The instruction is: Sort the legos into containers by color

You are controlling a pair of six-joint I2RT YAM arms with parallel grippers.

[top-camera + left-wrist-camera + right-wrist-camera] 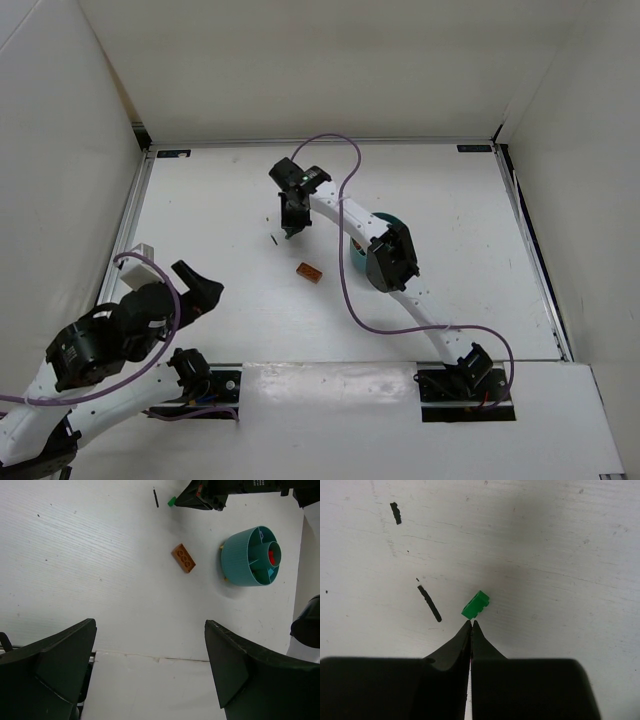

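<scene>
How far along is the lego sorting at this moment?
Done: a red piece and others lie in the bowl. In hand: nothing gripped; the right gripper, shut, sits beside the green brick. Remaining: that brick and the orange brick, both on the table.

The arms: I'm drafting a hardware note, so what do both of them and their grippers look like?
The right arm and the left arm both have white links and black joint housings. A purple cable loops along the right arm, and another runs around the left. The left gripper has broad matt black wedge fingers. The right gripper has black fingers tapering to thin tips.
</scene>
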